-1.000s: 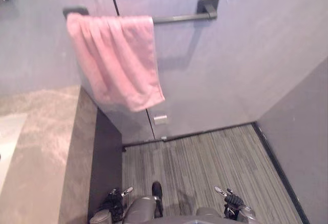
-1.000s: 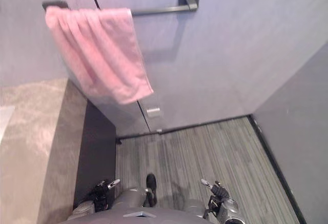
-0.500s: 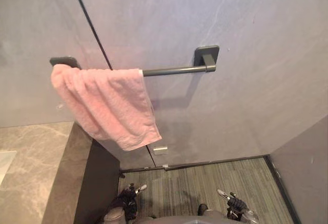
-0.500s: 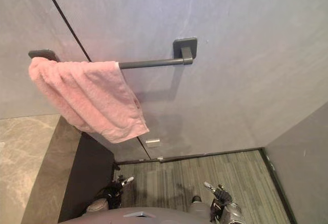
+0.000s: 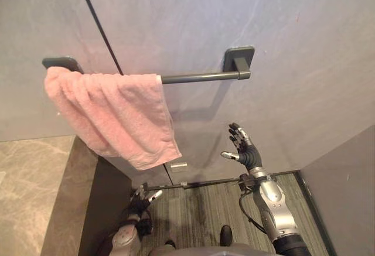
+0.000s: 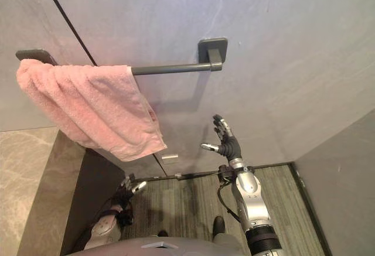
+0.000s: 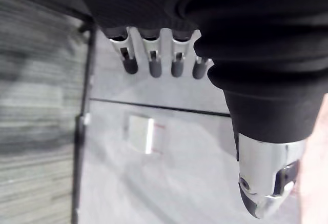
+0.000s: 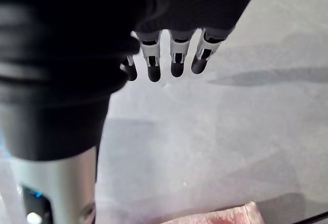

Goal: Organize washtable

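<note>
A pink towel (image 5: 117, 115) hangs over the left half of a dark bar (image 5: 199, 78) fixed to the grey wall (image 5: 304, 62). It is bunched in folds, and its lower corner drops to the right (the right half of the bar is bare). A thin dark seam (image 5: 96, 24) runs down the wall and passes behind the towel.

The right hand (image 5: 243, 149) is held up in front of the wall, below the right end of the bar and to the right of the towel's lower corner, apart from both. Its fingers are straight and spread, the thumb sticks out to the left, and it holds nothing. Its wrist view shows an edge of the towel past the fingers.

The left hand (image 5: 140, 202) is low and near, beside the dark side panel of the washtable (image 5: 29, 197), whose marble top shows at the lower left. Its fingers are relaxed and apart, with nothing between them.

A small metal plate (image 5: 177, 166) sits on the wall just under the towel's corner, above the striped grey floor (image 5: 205, 209).
</note>
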You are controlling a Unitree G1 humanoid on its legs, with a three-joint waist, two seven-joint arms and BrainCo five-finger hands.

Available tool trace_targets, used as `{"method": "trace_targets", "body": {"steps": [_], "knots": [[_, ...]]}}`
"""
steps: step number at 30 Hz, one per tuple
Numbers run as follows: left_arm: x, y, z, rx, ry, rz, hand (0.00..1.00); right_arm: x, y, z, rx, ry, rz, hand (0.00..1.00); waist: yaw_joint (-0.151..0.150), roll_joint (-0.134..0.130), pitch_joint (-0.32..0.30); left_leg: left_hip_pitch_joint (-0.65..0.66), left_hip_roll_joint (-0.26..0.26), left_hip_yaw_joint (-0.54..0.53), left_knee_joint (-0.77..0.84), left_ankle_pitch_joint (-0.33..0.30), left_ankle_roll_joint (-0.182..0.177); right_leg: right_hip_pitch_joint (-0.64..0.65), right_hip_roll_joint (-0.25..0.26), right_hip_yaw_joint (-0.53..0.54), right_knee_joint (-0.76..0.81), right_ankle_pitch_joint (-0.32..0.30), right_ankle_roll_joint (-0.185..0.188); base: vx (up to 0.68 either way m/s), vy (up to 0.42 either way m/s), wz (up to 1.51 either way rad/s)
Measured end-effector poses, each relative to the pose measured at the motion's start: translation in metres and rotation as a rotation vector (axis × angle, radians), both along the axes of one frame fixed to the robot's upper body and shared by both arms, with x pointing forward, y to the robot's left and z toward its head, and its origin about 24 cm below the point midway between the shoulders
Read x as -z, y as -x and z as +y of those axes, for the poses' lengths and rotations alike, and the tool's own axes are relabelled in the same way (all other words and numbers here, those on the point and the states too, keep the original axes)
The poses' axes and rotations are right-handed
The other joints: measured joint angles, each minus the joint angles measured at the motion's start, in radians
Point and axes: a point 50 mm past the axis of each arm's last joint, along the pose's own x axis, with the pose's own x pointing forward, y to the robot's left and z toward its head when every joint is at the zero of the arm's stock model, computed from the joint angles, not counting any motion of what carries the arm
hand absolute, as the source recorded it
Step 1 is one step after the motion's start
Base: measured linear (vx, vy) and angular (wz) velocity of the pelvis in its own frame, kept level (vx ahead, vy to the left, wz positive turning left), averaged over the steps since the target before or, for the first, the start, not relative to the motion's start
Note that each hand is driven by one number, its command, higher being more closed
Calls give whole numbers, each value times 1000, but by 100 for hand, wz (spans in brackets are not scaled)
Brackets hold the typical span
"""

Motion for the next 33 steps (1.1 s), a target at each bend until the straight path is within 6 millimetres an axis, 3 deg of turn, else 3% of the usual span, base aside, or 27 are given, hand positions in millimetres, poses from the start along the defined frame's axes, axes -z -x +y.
{"method": "trace_targets", "body": {"steps": [2, 5, 7, 11, 13, 14, 15, 21, 24, 26, 33], "knots": [[-11, -4, -1, 9, -3, -57, 0, -1, 0, 5, -26, -2, -5, 0, -2, 3, -2, 0, 0, -1, 0, 0, 0, -1, 0, 0, 0, 0, 0, 0, 0, 0], [-64, -14, -8, 64, -10, -324, 0, -20, -2, 16, -125, -55, -76, 0, 8, 3, -3, -16, -2, -6, -1, 0, 1, -6, -3, -6, 0, 0, 0, -3, 5, 5], [-78, -19, -8, 68, -20, -402, 0, -30, -4, 28, -200, -93, -110, 0, 20, 7, -9, -21, -1, -13, 2, 0, 1, -6, -4, -13, 0, 0, 0, 1, -4, 13], [-88, -24, -6, 51, -26, -451, 0, -39, -5, 52, -330, -148, -133, 0, 31, 11, -23, -22, -1, -33, 6, 0, 1, 6, -5, -31, 0, 0, 0, -1, -4, 15], [-87, -20, -2, 28, -32, -444, 0, -44, -8, 59, -365, -146, -153, 0, 33, 11, -23, -23, -2, -37, 7, 0, 2, 9, -7, -37, 0, 0, 0, -41, -4, 18], [-82, -13, 1, -7, -20, -422, 0, -66, -21, 67, -390, -134, -233, 0, 47, 10, -24, -24, -3, -56, 5, 9, 3, 19, -8, -56, 0, 0, 0, -65, -19, 23], [-83, -13, 1, -10, -18, -425, 0, -70, -24, 68, -388, -132, -248, 0, 55, 11, -25, -24, -2, -57, 5, 10, 2, 19, -8, -56, 0, 1, -1, -65, -23, 24], [-89, -14, 1, -21, 0, -451, 0, -83, -33, 72, -387, -121, -288, 0, 59, 13, -28, -25, -2, -66, -2, 19, 0, 21, -9, -68, 0, 2, -3, -9, -4, 4], [-84, -13, -2, -16, 25, -430, 0, -92, -54, 67, -316, -90, -298, 0, 61, 12, -28, -30, -2, -85, -3, 28, -1, 26, -10, -82, -1, 4, -5, -19, -11, 14], [-81, -13, -5, -6, 34, -413, 0, -97, -66, 61, -266, -75, -305, 0, 78, 12, -28, -33, -2, -90, -5, 34, -1, 25, -9, -84, -1, 5, -7, -33, -16, 11], [-65, -8, -11, 0, 76, -330, 0, -111, -76, 63, -241, -49, -339, 0, 91, 9, -27, -47, 0, -110, -12, 40, -2, 22, -6, -97, -1, 9, -13, -46, -14, 8]]}}
